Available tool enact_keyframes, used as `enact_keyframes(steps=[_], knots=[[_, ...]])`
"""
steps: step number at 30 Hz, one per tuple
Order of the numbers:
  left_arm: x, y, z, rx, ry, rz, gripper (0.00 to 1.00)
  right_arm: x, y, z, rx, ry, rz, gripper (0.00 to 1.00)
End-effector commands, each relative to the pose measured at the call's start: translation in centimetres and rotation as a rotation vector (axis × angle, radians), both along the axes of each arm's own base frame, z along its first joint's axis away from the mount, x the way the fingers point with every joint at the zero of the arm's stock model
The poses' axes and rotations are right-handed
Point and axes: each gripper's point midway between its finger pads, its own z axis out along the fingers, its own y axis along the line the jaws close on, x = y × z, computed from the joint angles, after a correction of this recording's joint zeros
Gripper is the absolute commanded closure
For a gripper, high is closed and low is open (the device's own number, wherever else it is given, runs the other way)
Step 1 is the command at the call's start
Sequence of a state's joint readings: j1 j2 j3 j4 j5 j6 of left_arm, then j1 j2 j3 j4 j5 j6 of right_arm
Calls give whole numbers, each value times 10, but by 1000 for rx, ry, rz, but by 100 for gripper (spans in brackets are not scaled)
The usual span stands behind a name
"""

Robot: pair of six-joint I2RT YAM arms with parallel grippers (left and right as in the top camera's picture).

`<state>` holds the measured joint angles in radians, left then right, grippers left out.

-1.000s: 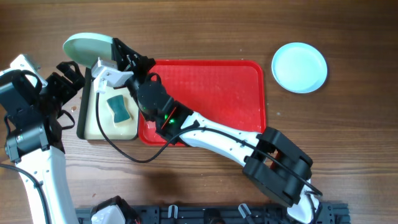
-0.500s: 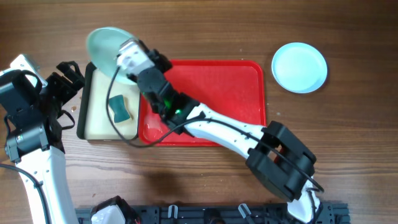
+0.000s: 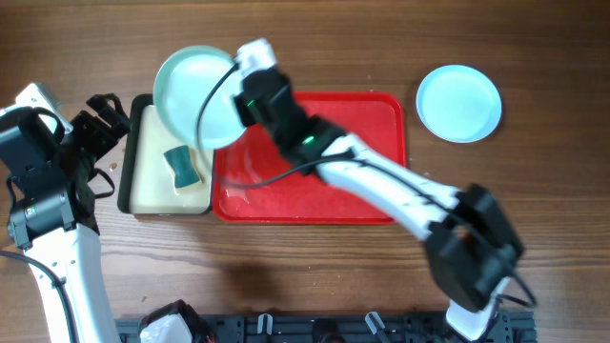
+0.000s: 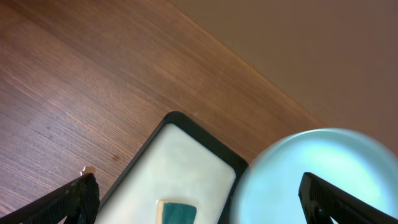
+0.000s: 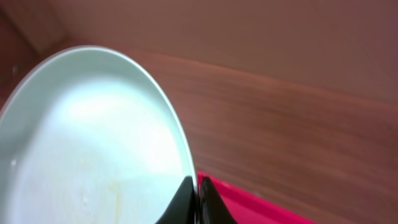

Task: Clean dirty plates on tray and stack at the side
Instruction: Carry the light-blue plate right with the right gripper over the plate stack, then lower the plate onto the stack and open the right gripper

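Pinched shut in the right fingers [image 5: 197, 198]: rim of a tilted pale blue round shallow plate [image 3: 195, 95] (faint yellowish smear inside), at 11 o'clock, overlapping the large red rectangular plastic tray [image 3: 367, 133] and black-rimmed cream tray [image 3: 143, 191]. Spread wide, holding nothing: left fingers [image 3: 103, 116]. Counted: two plates, the second pale blue plate [image 3: 458, 103] on the wooden desk [image 3: 315, 38] at 2 o'clock; one teal sponge [image 3: 180, 166].

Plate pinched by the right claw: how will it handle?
Probably rigid: the plate shows no sag, held only by its rim in the right claw. It looks glossy, so likely slippery; it may pivot in that thin pinch.
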<state>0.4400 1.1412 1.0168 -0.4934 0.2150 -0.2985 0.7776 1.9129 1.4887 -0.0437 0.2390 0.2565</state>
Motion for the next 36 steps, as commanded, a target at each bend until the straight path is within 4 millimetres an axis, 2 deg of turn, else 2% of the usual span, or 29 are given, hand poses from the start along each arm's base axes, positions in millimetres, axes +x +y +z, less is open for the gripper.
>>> enact_keyframes(steps=[1, 4, 9, 11, 12, 13, 16, 19, 21, 24, 27, 30, 33, 36], knots=[[2, 1, 2, -10, -7, 3, 0, 1, -37, 42, 166, 101, -21, 96], [2, 1, 2, -10, -7, 3, 0, -3, -76, 44, 124, 169, -72, 96], [2, 1, 2, -10, -7, 3, 0, 4, -179, 46, 73, 262, -267, 96], [2, 1, 2, -10, -7, 3, 0, 10, -221, 36, 56, 309, -357, 96], [2, 1, 2, -10, -7, 3, 0, 12, -251, 27, 44, 345, -422, 96], [2, 1, 2, -10, -7, 3, 0, 12, -266, 23, 40, 363, -455, 96], [2, 1, 2, -10, -7, 3, 0, 9, -344, 6, 40, 438, -628, 96], [2, 1, 2, -10, -7, 3, 0, 1, -406, -4, 74, 491, -784, 96], [2, 1, 2, -10, -7, 3, 0, -8, -440, -12, 83, 526, -865, 96], [2, 1, 2, -10, -7, 3, 0, -16, -477, -25, 96, 567, -952, 96], [2, 1, 2, -10, -7, 3, 0, -19, -499, -44, 104, 612, -1005, 96], [2, 1, 2, -10, -7, 3, 0, -17, -501, -72, 91, 679, -1010, 96], [2, 1, 2, -10, -7, 3, 0, -15, -501, -111, 69, 765, -1010, 96], [2, 1, 2, -10, -7, 3, 0, -15, -501, -136, 53, 820, -1006, 96]])
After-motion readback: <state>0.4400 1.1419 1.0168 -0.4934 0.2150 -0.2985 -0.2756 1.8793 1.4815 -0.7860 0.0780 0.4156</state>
